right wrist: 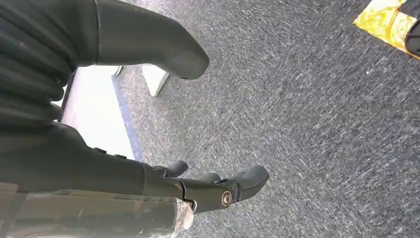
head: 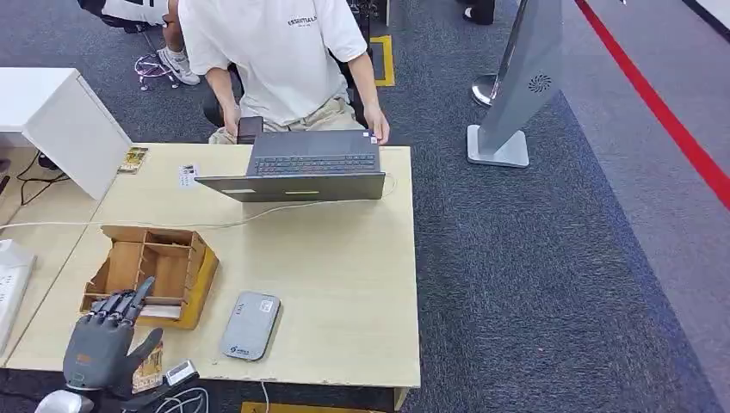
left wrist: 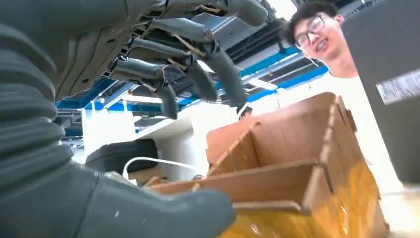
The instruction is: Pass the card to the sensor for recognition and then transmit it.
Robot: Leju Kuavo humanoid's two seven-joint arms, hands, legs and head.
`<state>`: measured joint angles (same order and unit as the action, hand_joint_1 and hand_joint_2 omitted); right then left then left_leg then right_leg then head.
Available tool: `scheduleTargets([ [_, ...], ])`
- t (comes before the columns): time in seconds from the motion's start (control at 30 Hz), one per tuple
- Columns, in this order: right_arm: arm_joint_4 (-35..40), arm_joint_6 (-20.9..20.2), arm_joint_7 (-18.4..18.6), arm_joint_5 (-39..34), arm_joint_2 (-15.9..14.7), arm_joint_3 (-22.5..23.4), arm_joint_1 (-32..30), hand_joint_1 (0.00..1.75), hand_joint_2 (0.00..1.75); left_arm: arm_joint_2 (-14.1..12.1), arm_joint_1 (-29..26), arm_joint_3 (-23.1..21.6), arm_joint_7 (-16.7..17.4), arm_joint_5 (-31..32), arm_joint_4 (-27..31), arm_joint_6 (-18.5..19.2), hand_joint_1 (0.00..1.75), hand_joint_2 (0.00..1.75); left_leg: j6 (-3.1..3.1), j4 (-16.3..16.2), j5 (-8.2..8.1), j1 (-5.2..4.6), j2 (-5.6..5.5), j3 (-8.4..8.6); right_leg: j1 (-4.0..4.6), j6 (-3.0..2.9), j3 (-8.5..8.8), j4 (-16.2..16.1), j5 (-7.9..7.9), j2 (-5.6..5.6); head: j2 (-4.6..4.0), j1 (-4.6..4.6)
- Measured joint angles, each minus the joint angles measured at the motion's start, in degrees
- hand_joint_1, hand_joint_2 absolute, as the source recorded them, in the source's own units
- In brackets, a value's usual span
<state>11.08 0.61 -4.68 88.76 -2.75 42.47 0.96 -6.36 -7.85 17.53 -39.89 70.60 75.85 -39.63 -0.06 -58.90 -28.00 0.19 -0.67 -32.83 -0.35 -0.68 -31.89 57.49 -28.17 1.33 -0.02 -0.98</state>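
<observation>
My left hand [head: 105,337] hovers at the table's near left corner, fingers spread and holding nothing, its fingertips [head: 138,297] at the near edge of an open cardboard divider box [head: 191,268]. A pale flat strip [head: 160,309], perhaps a card, lies in the box's near compartment. The grey flat sensor pad [head: 250,325] lies to the right of the box. In the left wrist view the fingers [left wrist: 188,54] and thumb [left wrist: 158,213] stand apart before the box [left wrist: 297,163]. My right hand [right wrist: 114,168] hangs over grey carpet, empty, with fingers loosely apart.
A person sits behind the table at an open laptop [head: 293,168]. A white cable [head: 129,225] runs across the table. A white case [head: 69,120] stands at the far left. A small card [head: 188,175] lies near the laptop. A grey stand [head: 516,95] rises on the carpet.
</observation>
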Motion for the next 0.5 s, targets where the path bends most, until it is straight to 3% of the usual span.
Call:
scheduleTargets([
  [0.27,0.0,0.0,0.39,0.0,0.0,0.0,-0.08,0.0,1.75,-0.09,-3.65,0.0,0.0,-3.04,7.19,-0.02,0.0,1.75,0.0,0.0,0.0,0.0,-0.01,-0.01,0.0,0.0,0.0,0.0,0.0,-0.01,0.0,0.0],
  [0.5,0.0,0.0,0.55,-0.02,0.0,0.0,-0.07,0.0,1.75,-0.13,-4.97,0.0,0.0,-3.45,9.75,0.0,0.0,1.75,0.0,0.0,0.0,0.0,-0.01,0.01,0.0,0.0,0.02,0.0,0.0,0.0,0.0,-0.02],
])
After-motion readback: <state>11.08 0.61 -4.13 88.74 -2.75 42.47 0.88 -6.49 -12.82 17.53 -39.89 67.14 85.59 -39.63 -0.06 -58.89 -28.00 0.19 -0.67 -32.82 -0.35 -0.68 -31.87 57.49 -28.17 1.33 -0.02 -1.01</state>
